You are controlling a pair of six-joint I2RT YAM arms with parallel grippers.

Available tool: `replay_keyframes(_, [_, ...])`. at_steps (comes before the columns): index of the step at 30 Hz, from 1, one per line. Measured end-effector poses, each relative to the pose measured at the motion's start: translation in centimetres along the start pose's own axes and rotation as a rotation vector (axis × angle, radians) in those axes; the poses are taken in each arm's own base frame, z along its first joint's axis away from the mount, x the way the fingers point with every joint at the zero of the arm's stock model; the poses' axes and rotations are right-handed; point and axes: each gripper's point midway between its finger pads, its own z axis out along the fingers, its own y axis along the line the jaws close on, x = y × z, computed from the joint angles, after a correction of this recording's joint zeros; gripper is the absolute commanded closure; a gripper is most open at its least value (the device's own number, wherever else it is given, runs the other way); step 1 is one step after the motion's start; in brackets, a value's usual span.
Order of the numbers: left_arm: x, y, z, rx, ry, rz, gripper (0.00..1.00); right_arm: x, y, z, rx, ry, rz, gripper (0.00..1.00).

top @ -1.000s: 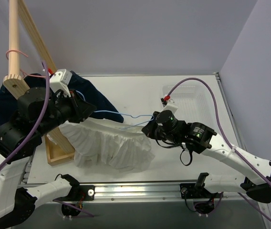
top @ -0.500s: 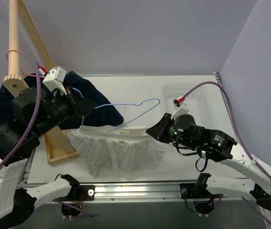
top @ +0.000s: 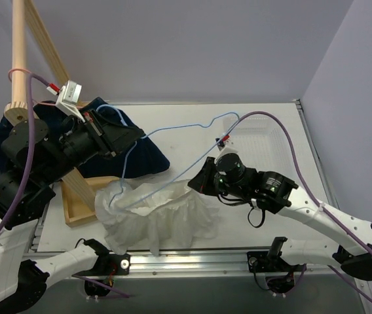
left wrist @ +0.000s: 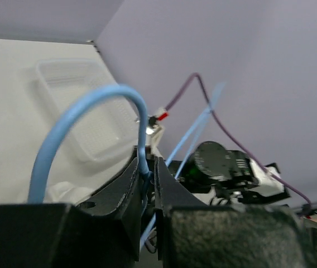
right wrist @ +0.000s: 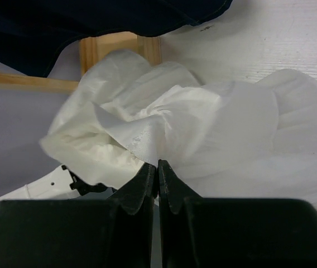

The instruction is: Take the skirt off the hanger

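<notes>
The light-blue wire hanger (top: 173, 127) is tilted up above the table, and its lower corner reaches the left edge of the skirt. My left gripper (top: 117, 134) is shut on the hanger just below the hook, and the hook (left wrist: 86, 106) curves over the left gripper (left wrist: 148, 167) in the left wrist view. The white skirt (top: 160, 212) hangs above the near middle of the table. My right gripper (top: 196, 183) is shut on a fold of the skirt (right wrist: 203, 123) at its right side; the closed jaws of my right gripper (right wrist: 158, 164) pinch the fabric.
A dark navy garment (top: 140, 154) lies behind the skirt and hangs off the wooden rack (top: 22, 72), which carries a pink hanger. The rack's wooden base (top: 81, 209) is left of the skirt. A clear plastic tray (top: 258, 134) sits at the back right.
My left gripper lifted the hanger up and back, so it now stands mostly clear of the skirt. The skirt hangs above the table; my right gripper still holds it.
</notes>
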Motion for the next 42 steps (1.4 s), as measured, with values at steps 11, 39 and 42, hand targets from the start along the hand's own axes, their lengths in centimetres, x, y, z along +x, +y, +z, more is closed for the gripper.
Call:
replay_keyframes(11, [-1.2,-4.6,-1.2,0.199,-0.017,-0.065,0.98,-5.8,-4.2,2.3,0.106,-0.055,0.038,1.0])
replay_keyframes(39, [7.8,4.3,0.4,-0.087,0.363,0.052,0.98,-36.0,-4.8,-16.3,0.365,-0.846,-0.198,1.0])
replay_keyframes(42, [8.4,4.8,0.0,-0.098,0.383,0.07,0.98,-37.7,-4.8,-17.5,0.402,-0.903,-0.219,1.0])
